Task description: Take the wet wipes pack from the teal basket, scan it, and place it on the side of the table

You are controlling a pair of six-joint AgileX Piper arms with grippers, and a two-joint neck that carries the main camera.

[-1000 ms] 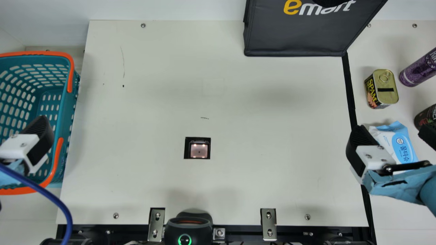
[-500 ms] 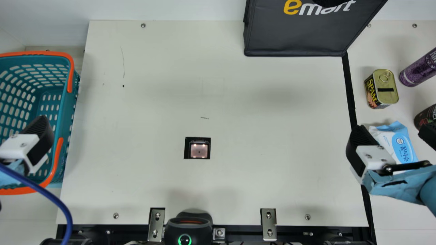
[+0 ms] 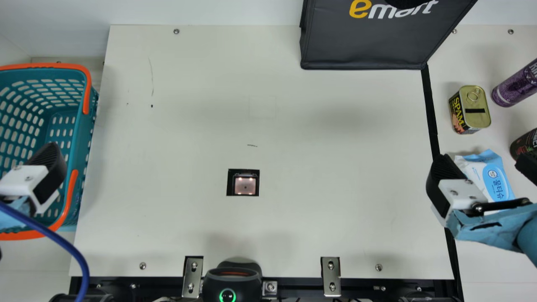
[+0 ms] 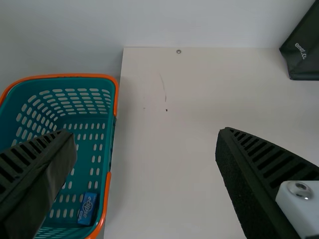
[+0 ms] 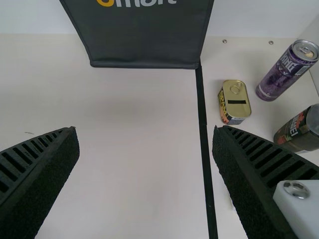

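At the main view's left, my left gripper (image 3: 50, 161) is over the teal basket (image 3: 88, 98); in the left wrist view the left gripper (image 4: 144, 137) stands open, nothing between its fingers. The blue and white wet wipes pack (image 3: 496, 179) lies on the table's right side, past the black strip, its lower part hidden behind my right gripper (image 3: 484, 167). The right wrist view has the right gripper (image 5: 145, 133) open and holding nothing. A scanner window (image 3: 245, 186) is set in the table.
Right of the black strip (image 3: 429, 111) stand a yellow meat can (image 3: 476, 109), a purple can (image 3: 515, 84) and a dark can (image 3: 525, 144). A dark bag (image 3: 365, 46) is at the back. A small blue box (image 4: 87, 208) lies in the basket. A black device (image 3: 230, 283) sits at the front edge.
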